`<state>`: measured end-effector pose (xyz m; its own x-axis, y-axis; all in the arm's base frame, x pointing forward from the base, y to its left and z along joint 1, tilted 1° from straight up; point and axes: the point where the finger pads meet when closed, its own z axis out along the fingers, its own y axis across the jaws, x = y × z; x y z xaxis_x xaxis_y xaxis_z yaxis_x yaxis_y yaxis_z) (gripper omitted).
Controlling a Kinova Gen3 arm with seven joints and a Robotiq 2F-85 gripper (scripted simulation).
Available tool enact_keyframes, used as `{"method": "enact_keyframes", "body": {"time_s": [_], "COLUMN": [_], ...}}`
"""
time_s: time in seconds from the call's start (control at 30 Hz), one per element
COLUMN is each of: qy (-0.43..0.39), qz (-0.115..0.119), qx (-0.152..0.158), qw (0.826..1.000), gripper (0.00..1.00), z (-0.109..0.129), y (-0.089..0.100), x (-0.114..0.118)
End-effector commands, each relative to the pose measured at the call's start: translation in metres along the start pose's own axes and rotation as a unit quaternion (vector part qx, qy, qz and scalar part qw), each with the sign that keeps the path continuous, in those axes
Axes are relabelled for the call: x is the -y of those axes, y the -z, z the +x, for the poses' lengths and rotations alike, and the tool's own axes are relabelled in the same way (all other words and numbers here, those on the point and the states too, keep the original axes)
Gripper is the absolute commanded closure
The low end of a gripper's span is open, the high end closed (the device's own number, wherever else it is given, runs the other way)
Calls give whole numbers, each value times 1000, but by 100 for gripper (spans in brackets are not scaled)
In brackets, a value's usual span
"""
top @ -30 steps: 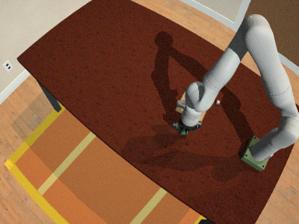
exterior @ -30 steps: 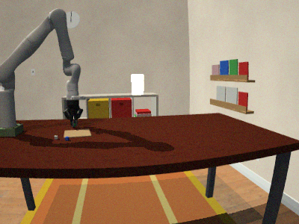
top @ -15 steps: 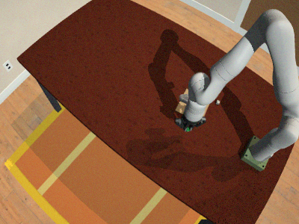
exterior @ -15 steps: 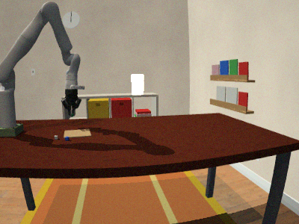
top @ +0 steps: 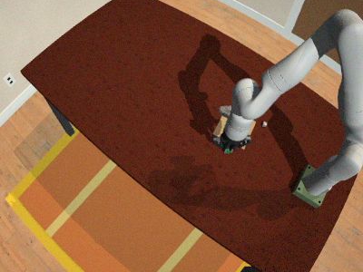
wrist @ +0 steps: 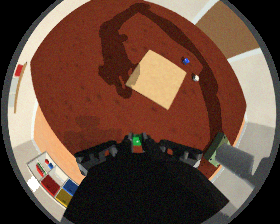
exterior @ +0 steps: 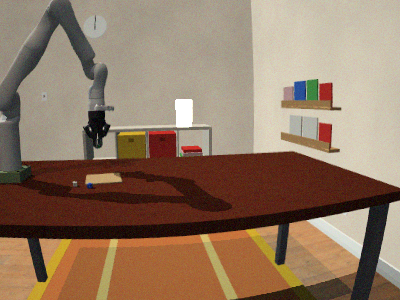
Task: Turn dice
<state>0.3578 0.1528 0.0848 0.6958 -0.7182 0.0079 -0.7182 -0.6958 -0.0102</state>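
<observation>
Single arm with its gripper (exterior: 96, 141) raised well above the dark red table (exterior: 260, 180), pointing downward over the bare table just beyond the far edge of the tan mat (exterior: 104, 178). The fingers are closed narrowly on a small green die (wrist: 135, 140), visible between the fingertips in the wrist view and as a green speck under the wrist in the top view. The mat lies flat on the table, and no die rests on it. A white die (exterior: 74, 183) and a blue die (exterior: 90, 185) sit on the bare table top just beside one edge of the mat, near each other but apart; their top faces are too small to read. The arm rises from a green base block (top: 303, 194) at the table's edge. Behind the table stands a low shelf unit (exterior: 208, 128) holding yellow and red bins
</observation>
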Motion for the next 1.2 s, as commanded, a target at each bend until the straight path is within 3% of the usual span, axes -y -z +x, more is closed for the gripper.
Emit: {"method": "enact_keyframes", "body": {"time_s": [0.0,0.7,0.97,1.17], "qy": [-1,44,128,220], "qz": [2,-2,-7,-12], "qx": [-1,0,2,5], "qw": [1000,999,992,975], "gripper": [89,89,89,89], "z": [1,0,-3,-5], "y": [1,0,-3,-5], "x": [1,-1,-3,-6]}}
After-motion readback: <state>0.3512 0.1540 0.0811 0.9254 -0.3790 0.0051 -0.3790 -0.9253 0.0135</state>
